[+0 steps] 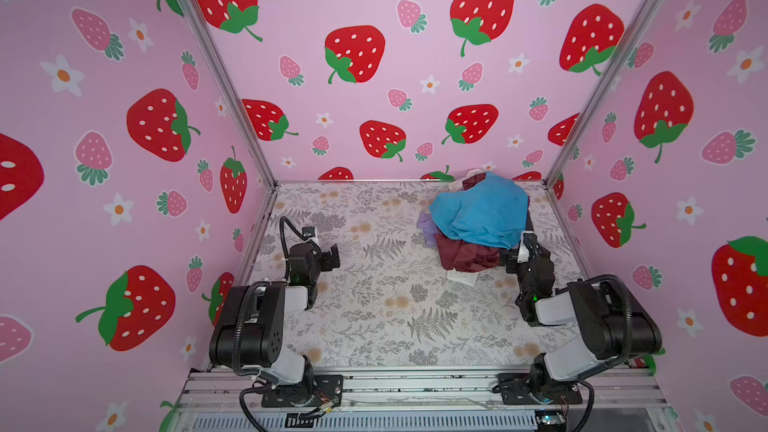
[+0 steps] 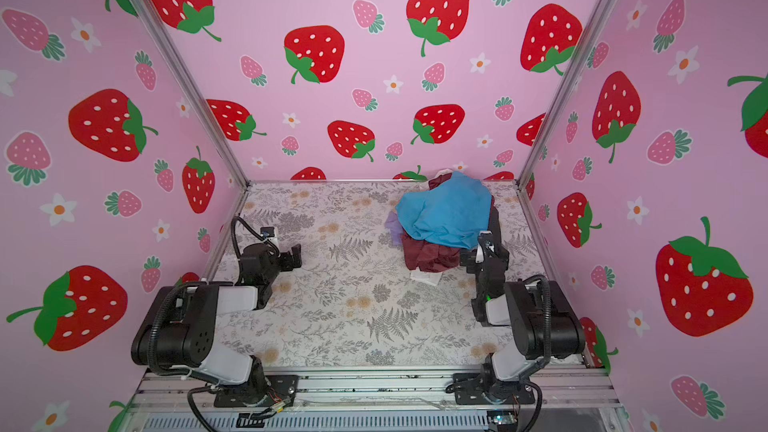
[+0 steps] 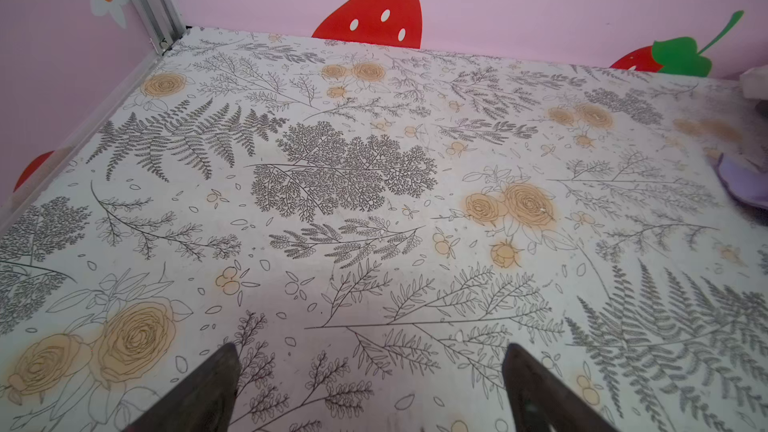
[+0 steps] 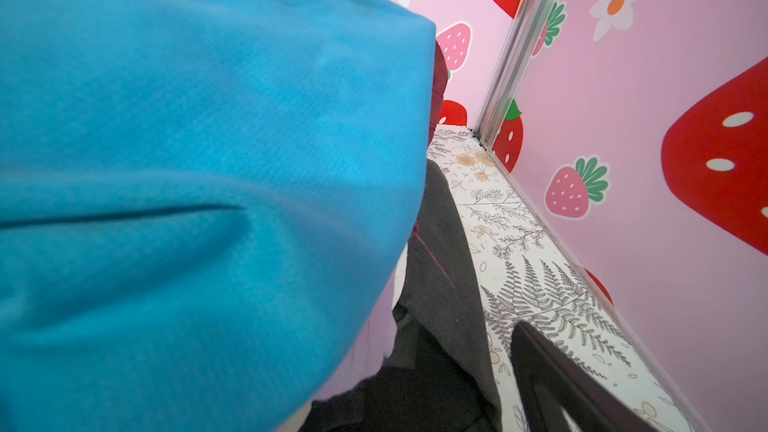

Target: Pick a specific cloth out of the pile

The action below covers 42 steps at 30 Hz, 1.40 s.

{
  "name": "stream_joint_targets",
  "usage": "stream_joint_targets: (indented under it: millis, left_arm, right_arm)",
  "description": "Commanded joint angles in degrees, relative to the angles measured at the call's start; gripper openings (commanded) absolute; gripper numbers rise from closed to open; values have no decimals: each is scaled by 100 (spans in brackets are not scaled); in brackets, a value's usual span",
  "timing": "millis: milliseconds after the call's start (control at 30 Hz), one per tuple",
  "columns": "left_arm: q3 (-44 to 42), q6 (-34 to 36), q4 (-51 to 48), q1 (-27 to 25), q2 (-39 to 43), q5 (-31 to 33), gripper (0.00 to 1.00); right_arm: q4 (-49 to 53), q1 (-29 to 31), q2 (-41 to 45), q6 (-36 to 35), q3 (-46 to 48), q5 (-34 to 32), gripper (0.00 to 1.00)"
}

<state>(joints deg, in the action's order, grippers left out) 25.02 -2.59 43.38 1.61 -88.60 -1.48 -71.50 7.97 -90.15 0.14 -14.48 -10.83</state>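
Near the bench's (image 1: 374, 309) left edge, the left hand (image 1: 332, 257) is hovering over the bare flowered top. Its fingers (image 3: 208, 388) are standing apart with nothing between them, and the arm is bending sharply at the elbow.

Toward the far right corner the pile (image 2: 440, 226) is sitting, with a pale lavender cloth (image 1: 426, 222) peeking out at its left side. The cloth (image 1: 465, 255), dark wine-red, thin and faintly shiny, is bunching in crumpled folds at the pile's near side, over a white piece (image 1: 463, 277). A bright blue cloth (image 1: 482, 209) is draping over most of it, hiding how far it runs.

At the pile's right flank the right hand (image 1: 524, 248) is reaching in beside a black garment (image 4: 440, 263). Its fingers are spreading wide: one finger (image 4: 540, 367) is showing, the other is lying hidden behind the blue cloth, and I am seeing nothing clamped.
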Motion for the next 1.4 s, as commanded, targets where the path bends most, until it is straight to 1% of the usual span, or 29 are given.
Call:
stream_joint_targets:
  millis: [0, 1267, 1367]
  left_arm:
    - [135, 80, 12, -21, -28, 86, 99]
    - [138, 75, 13, -20, -30, 86, 99]
    - [129, 48, 32, -33, -9, 150, 99]
  right_arm:
    - [-43, -41, -21, 3, -81, 55, 100]
    - [-80, -50, 37, 28, -76, 28, 100]
    - [790, -41, 428, 117, -340, -193, 100]
